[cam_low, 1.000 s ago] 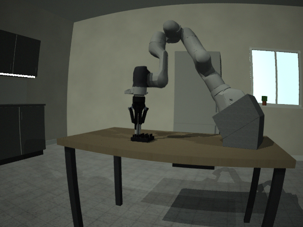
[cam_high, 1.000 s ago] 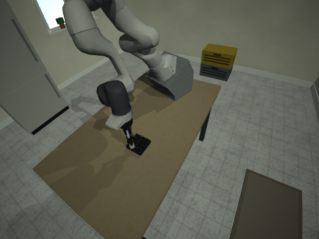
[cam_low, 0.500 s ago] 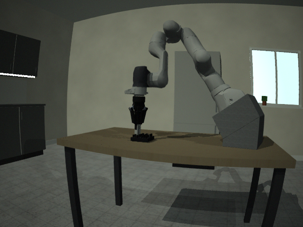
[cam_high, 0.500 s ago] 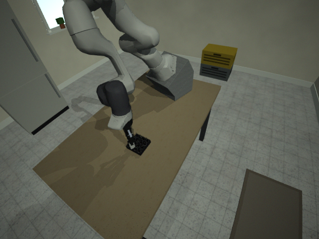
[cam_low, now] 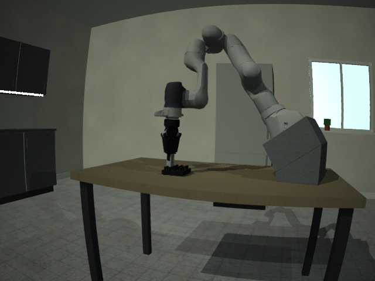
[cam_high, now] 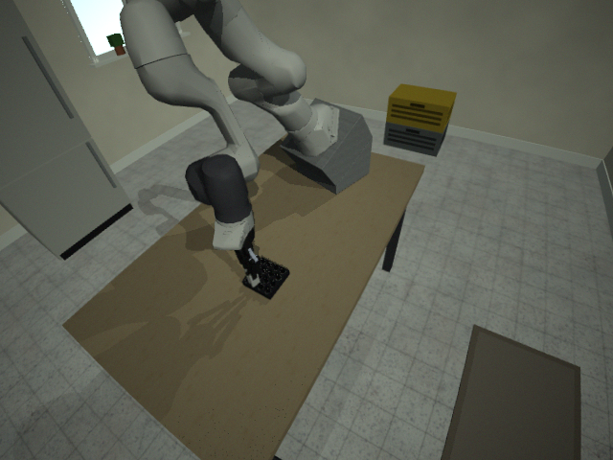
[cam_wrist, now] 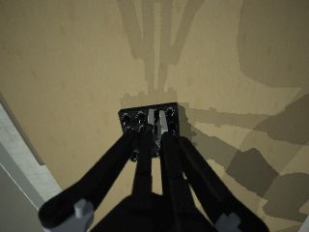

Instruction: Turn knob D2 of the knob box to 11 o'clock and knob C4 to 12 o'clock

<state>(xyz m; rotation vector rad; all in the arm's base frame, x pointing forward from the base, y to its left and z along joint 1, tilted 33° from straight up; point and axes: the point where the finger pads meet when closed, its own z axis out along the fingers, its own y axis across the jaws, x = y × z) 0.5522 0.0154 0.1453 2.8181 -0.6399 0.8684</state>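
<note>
Jaws (cam_high: pixel 253 280) (cam_low: pixel 170 164) point down onto the knob box (cam_high: pixel 270 295) (cam_low: pixel 179 173) (cam_wrist: pixel 173 106), over its side away from the arm's base (cam_high: pixel 346 149) (cam_low: pixel 302 157), so most of the box lies from the tips toward that base. The slot between the pads (cam_wrist: pixel 163 121) runs roughly along one pair of box sides; the box itself looks nearly square, with no clear long axis. The single arm is the only one to reach it.

The jaws stand narrow, among the knobs; whether one sits between them cannot be told. The next turn probably depends on centring them over one knob without brushing its neighbours.

The box is black, low and level on the bench (cam_high: pixel 316 257) (cam_low: pixel 211 187) (cam_wrist: pixel 72 72), its dark knobs upright in rows. Names, white lines and socket are too small or hidden to read.
</note>
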